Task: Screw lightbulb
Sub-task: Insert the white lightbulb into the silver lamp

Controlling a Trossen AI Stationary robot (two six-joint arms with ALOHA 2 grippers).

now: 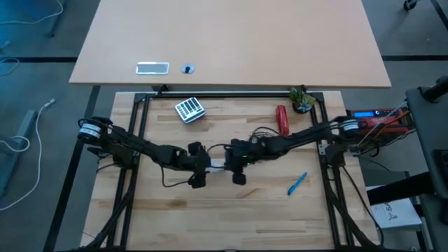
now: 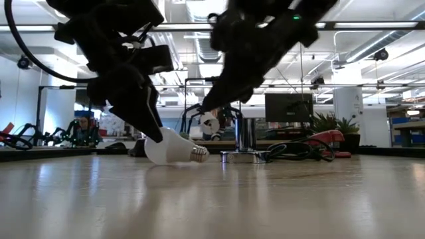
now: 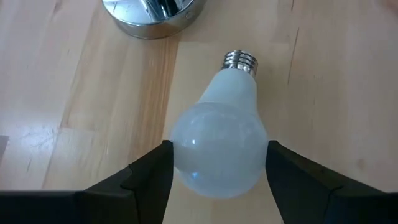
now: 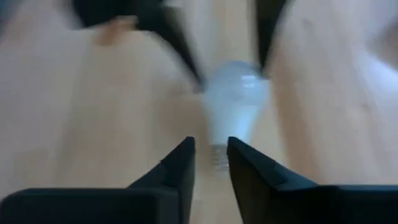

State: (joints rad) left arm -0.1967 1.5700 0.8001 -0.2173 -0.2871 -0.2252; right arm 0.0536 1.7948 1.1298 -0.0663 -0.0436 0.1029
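Observation:
The lightbulb [image 3: 217, 146] has a whitish frosted globe and a silver screw end [image 3: 240, 60]. It lies on its side on the wooden table [image 1: 231, 217], screw end toward the round shiny silver socket [image 2: 244, 143]. My left gripper [image 3: 219, 149] is shut on the globe at the table's middle [image 1: 207, 168]. My right gripper [image 4: 210, 146] hovers above the table just right of the bulb [image 1: 229, 165], its fingers a narrow gap apart and empty, facing the screw end [image 4: 217, 157]. My left gripper pinches the widest part of the bulb's globe [image 3: 186, 149] between its two fingers, one on each side. The fingers [image 2: 149, 119] slant down from above and from the table's left. The bulb lies nearly level with its globe on the table and its screw end pointing right.
The socket's black cord [image 2: 299, 151] trails toward a red stapler [image 1: 282, 119]. A small plant [image 1: 302, 100] and a white keypad-like object [image 1: 189, 109] sit at the far edge. A blue pen [image 1: 297, 183] lies at the near right.

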